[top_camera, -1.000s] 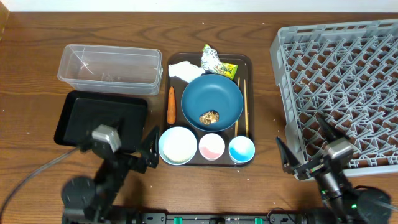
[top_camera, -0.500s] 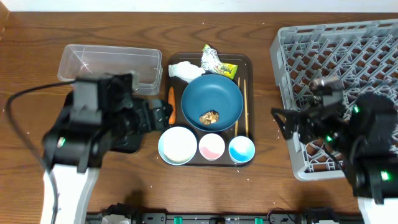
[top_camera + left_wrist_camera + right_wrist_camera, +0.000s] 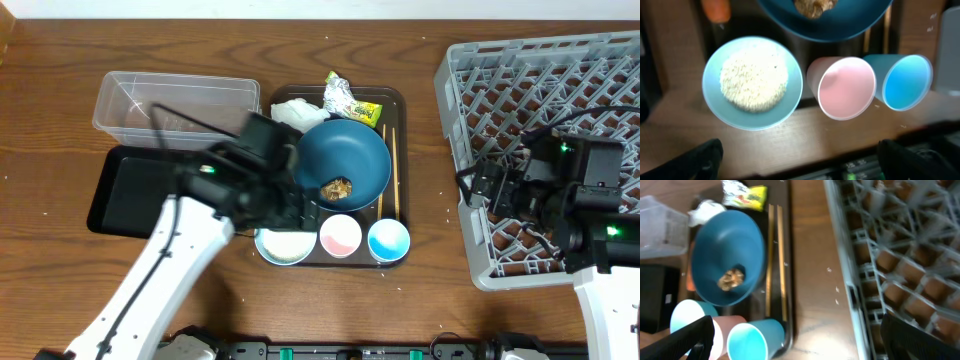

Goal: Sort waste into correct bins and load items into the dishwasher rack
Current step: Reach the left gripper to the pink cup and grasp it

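While the left gripper (image 3: 800, 159) hangs over the front edge of the dark brown serving tray (image 3: 402, 100), its fingers stand spread wide and grip nothing. Directly beneath it sit three vessels in a row:

- light blue bowl (image 3: 752, 82) holding white rice grains (image 3: 754, 75)
- small pink cup (image 3: 842, 87)
- small blue cup (image 3: 905, 82), just beside the pink one

Behind this row lies the large dark blue dish (image 3: 342, 160) with the small brown food lump (image 3: 337, 188) inside it. The orange carrot (image 3: 715, 7) lies left of the dish; the wooden chopsticks (image 3: 775, 260) lie right of it, side by side. At the tray's far edge rest the crumpled napkin (image 3: 292, 112) and the yellow-green and silver wrapper (image 3: 350, 100).

The right gripper (image 3: 805, 340) hovers at the left edge of the grey dishwasher rack (image 3: 560, 100) – fingers likewise fully apart, empty.

The clear tub (image 3: 150, 105) and the black tray (image 3: 130, 185) stand left of the serving tray – the tub behind, the black tray in front.
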`<state>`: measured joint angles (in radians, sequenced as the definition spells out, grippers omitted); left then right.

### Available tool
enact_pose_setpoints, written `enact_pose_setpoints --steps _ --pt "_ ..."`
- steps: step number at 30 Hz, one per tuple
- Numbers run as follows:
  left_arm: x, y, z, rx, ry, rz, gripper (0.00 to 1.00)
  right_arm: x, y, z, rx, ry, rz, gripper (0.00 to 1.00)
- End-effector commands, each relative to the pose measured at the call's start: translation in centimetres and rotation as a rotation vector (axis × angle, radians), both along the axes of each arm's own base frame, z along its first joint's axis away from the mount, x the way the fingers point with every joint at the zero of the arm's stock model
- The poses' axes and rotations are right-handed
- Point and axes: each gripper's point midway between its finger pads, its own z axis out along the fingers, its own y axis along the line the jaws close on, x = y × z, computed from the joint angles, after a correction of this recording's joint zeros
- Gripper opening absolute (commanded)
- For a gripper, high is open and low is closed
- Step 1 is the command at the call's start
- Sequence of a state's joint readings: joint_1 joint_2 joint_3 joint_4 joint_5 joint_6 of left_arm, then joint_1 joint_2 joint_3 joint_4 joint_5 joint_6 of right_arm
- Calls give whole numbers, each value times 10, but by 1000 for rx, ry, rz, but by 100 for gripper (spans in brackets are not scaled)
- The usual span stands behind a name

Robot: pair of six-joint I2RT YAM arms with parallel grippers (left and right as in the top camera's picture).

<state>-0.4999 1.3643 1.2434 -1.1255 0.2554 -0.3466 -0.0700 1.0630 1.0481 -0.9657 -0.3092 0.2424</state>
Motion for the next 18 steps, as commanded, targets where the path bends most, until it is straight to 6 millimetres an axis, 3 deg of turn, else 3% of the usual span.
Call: enact_pose_setpoints --steps 1,5,10,18 --pt "4 -2 -29 147 -50 -45 93 -1 -13 4 -10 7 -70 99" --pt "4 -18 -58 198 -56 -108 75 -9 -12 -1 -8 47 -70 99" --pt "8 -28 -91 226 -17 -130 59 -15 -12 -5 -16 76 -54 99" --pt "13 -43 -114 196 20 -153 42 -17 -13 -7 -22 84 -59 99"
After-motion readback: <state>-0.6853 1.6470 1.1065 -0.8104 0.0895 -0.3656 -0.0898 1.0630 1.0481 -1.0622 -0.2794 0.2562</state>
